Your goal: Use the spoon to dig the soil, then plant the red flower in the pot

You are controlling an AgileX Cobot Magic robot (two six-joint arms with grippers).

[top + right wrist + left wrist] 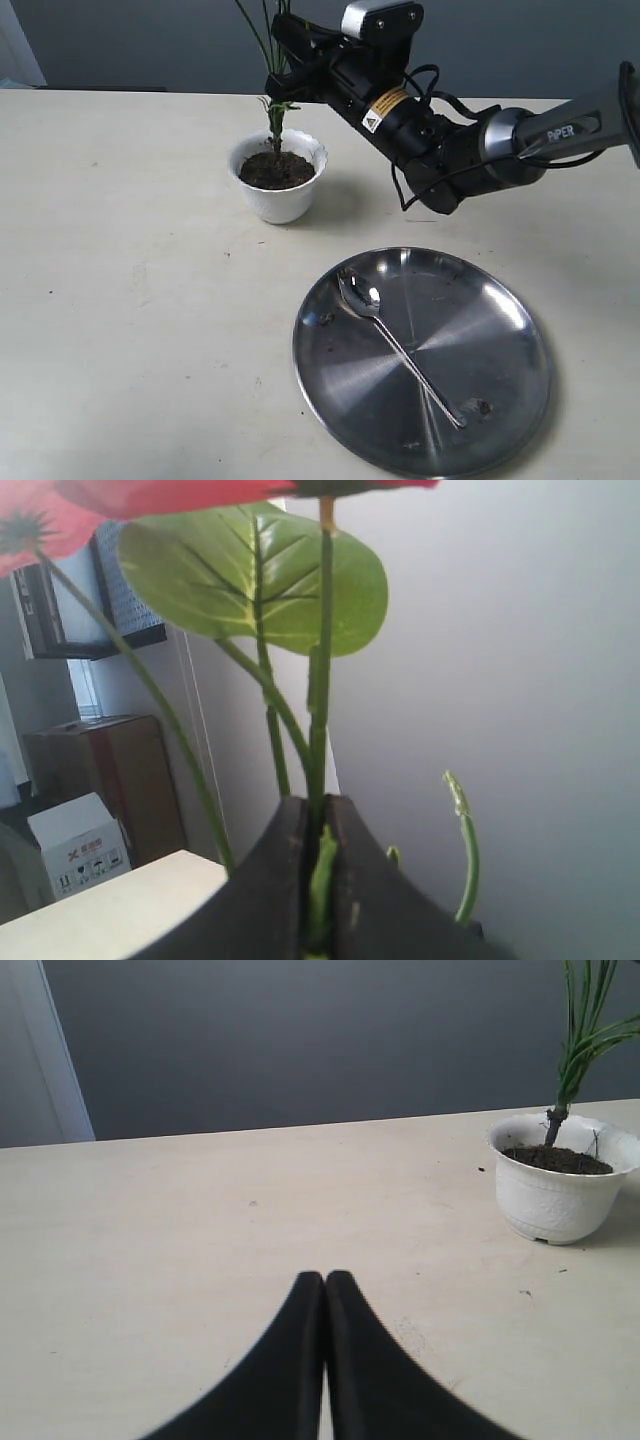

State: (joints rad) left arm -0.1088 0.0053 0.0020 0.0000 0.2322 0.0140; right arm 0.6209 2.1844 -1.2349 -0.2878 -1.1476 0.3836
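The white pot (278, 180) stands on the table, filled with dark soil (276, 171); the left wrist view shows the same pot (556, 1196) and soil (556, 1159). The red flower's green stems (274, 105) rise upright from the soil. My right gripper (285, 45) is shut on those stems above the pot. In the right wrist view the gripper (318, 805) pinches a stem, with the green leaf (250, 575) and red blooms (150, 495) above. The spoon (395, 343) lies on the steel plate. My left gripper (325, 1278) is shut and holds nothing, well above the bare table.
The large round steel plate (500, 400) sits near the front right with crumbs of soil on it. A dark wall runs behind the table's far edge. Boxes (75, 850) stand beyond the table in the right wrist view.
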